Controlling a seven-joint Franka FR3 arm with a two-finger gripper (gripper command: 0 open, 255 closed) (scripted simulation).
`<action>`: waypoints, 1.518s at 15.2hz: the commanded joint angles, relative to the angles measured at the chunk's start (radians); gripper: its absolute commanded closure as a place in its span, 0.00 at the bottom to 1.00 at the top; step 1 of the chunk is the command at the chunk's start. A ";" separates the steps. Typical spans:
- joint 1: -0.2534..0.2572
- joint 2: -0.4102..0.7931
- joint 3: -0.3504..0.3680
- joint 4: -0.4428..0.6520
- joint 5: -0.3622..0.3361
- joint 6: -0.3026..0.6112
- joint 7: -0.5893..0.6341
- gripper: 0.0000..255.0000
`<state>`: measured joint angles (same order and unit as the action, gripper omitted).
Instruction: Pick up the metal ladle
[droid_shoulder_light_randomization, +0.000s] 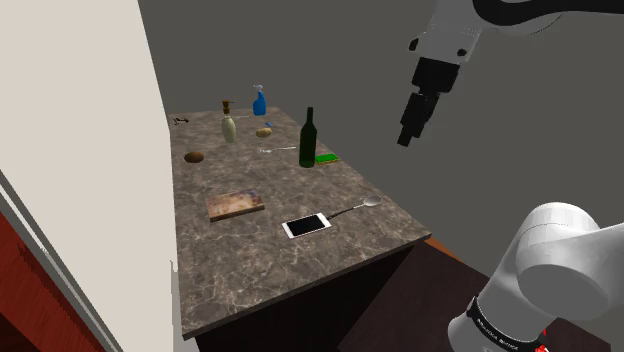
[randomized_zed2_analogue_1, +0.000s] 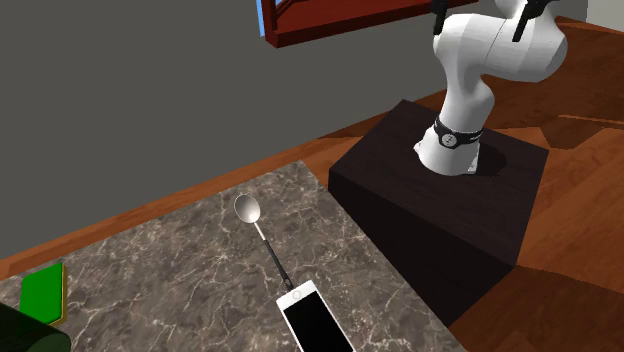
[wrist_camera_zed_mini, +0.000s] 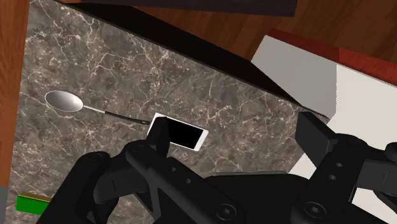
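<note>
Now, arm (droid_shoulder_light_randomization: 455, 40): it comes in from the top of the shoulder view and bends down, so the hand points down and a little toward the table (droid_shoulder_light_randomization: 280, 275).
Gripper (droid_shoulder_light_randomization: 406, 138): it is black and hangs high in the air, well above the table top.
Fingers (wrist_camera_zed_mini: 159, 137): the two stand wide apart, with nothing between them.
Ladle (droid_shoulder_light_randomization: 355, 208): it is shiny grey and lies flat on the table, well apart from the gripper.
Ladle bowl: the round end sits close to the table's edge on the shoulder view's right.
Ladle handle: the thin dark stick runs to the phone (droid_shoulder_light_randomization: 306, 226), and its tip reaches the phone's corner.
Table edge: the dark stone-looking top stops just past the ladle bowl, and the side drops straight down.
Open room: bare table top lies between the ladle and the green bottle (droid_shoulder_light_randomization: 308, 138), which stands well apart.
Air above the ladle: nothing stands over it.
Stand (randomized_zed2_analogue_1: 440, 200): a dark box sits beside the table on the brown wood floor (randomized_zed2_analogue_1: 570, 200).
</note>
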<state>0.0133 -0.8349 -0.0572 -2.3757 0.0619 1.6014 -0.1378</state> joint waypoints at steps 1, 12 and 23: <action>0.000 0.000 0.000 0.000 0.000 0.000 0.000 0.00; 0.029 0.161 -0.233 -0.147 -0.145 0.255 -0.428 0.00; 0.109 0.549 -0.465 -0.098 -0.159 0.547 -0.880 0.00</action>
<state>0.1147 -0.3289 -0.4984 -2.4843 -0.1040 2.1213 -0.9648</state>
